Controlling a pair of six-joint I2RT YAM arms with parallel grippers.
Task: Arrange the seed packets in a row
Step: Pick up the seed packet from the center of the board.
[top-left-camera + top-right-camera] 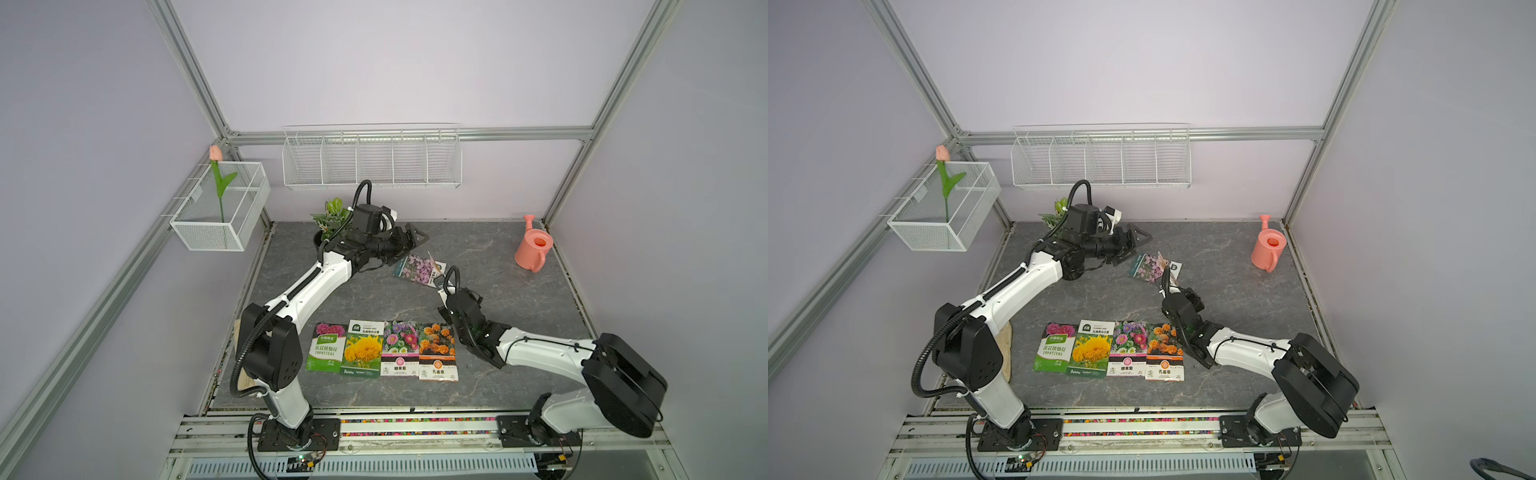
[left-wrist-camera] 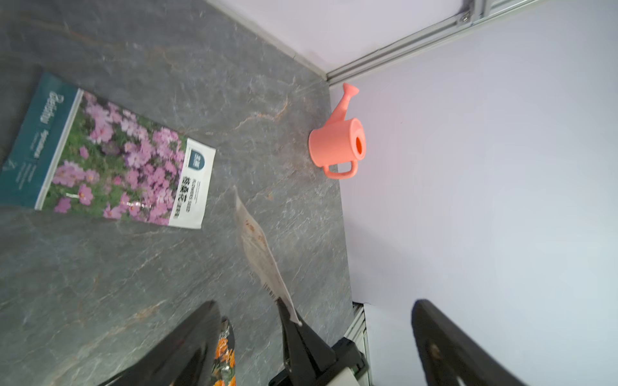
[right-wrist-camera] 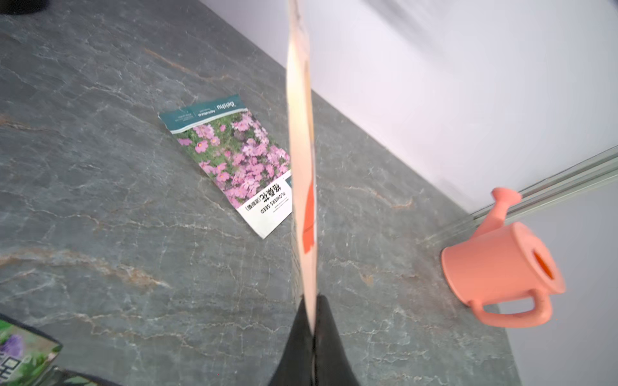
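- Grey veined stone-look tabletop (image 1: 374, 299), lilac walls around it: over its middle the right gripper (image 3: 313, 319) is pinched tight on one end of a thin white-and-orange paper seed packet (image 3: 301, 150), held on edge clear of the surface.
- Nearer the far edge hangs the left gripper (image 1: 409, 248), jaws spread wide, holding nothing.
- Between the two grippers a pink-flowered packet with a teal band (image 1: 417, 269) lies flat; the held packet hides part of it in the right wrist view.
- Along the front edge four packets lie face up, side by side: green packet (image 1: 328, 348), yellow-flower packet (image 1: 362, 349), mixed-flower packet (image 1: 400, 349), orange-flower packet (image 1: 437, 352).
- A coral plastic watering can (image 1: 532, 249) stands in the far right corner, and a green potted plant (image 1: 332, 210) in the far left corner behind the left wrist.
- The left arm stretches from the front left to the far edge. The right arm is bent low, its wrist just beside the orange-flower packet.
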